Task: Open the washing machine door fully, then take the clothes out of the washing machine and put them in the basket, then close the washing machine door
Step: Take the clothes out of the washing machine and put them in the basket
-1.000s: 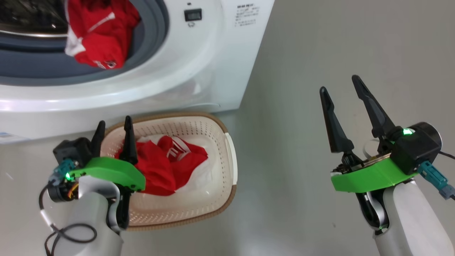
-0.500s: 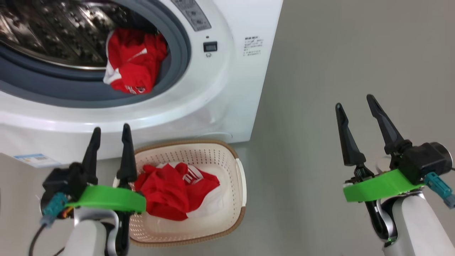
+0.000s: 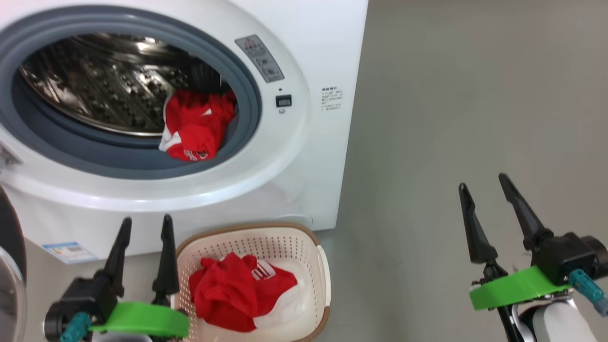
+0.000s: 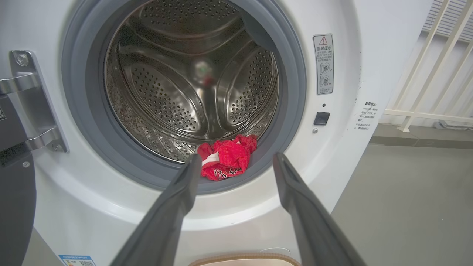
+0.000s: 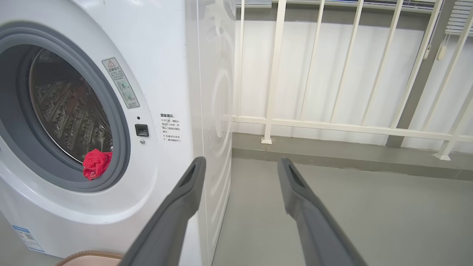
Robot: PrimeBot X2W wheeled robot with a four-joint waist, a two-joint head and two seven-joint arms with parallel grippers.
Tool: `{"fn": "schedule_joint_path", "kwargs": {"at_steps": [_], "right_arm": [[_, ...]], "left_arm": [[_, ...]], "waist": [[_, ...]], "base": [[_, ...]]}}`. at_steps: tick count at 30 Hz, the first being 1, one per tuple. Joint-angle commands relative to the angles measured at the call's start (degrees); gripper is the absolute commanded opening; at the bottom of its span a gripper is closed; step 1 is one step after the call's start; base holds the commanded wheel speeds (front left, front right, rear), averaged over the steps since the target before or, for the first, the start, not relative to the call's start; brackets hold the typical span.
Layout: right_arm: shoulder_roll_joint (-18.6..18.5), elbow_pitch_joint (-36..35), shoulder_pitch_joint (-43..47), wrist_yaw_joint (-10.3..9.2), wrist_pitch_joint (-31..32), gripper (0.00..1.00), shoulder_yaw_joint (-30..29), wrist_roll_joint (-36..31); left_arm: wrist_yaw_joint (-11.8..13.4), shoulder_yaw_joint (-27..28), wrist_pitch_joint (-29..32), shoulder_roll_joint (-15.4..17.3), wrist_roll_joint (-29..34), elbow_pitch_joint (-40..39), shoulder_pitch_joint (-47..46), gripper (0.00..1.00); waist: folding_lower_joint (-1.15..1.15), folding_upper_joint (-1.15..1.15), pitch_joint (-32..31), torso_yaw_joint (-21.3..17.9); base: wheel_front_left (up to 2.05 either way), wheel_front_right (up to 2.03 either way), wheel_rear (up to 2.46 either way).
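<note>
Head view: the washing machine (image 3: pixel 313 156) is seen with its door (image 3: pixel 7 237) swung open at the left edge. One red garment (image 3: pixel 197 126) is seen at the drum mouth, and a second red garment (image 3: pixel 237 289) in the basket (image 3: pixel 251 229) on the floor (image 3: pixel 451 95) before the machine. The left gripper (image 3: pixel 147 219) is held just beside the basket, spread wide and empty. The right gripper (image 3: pixel 482 181) is held well apart over the floor, also wide and empty. Left wrist view: the drum garment is framed between the fingers. Right wrist view: the machine's side and a white railing (image 5: pixel 332 125) are seen.

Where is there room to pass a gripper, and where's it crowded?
Free: the drum left of and above its red garment; the floor between washing machine and right gripper. Crowded: the basket, mostly covered by the other garment.
</note>
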Motion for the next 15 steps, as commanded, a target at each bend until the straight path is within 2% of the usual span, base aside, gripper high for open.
{"fn": "schedule_joint_path", "kwargs": {"at_steps": [1,15], "right_arm": [[-0.15,-1.62,0.62,0.20,-0.36,1.00,0.81,-0.11],[-0.15,-3.36,7.61,0.20,-0.36,1.00,0.02,-0.50]], "left_arm": [[-0.20,2.06,-0.44,1.21,0.89,-1.79,0.98,1.00],[1.34,2.23,0.43,1.37,0.37,-3.25,8.79,1.00]], "waist": [[0.00,0.00,-2.52,-0.13],[0.00,0.00,-7.70,-0.50]], "base": [[0.00,0.00,0.00],[0.00,0.00,0.00]]}}
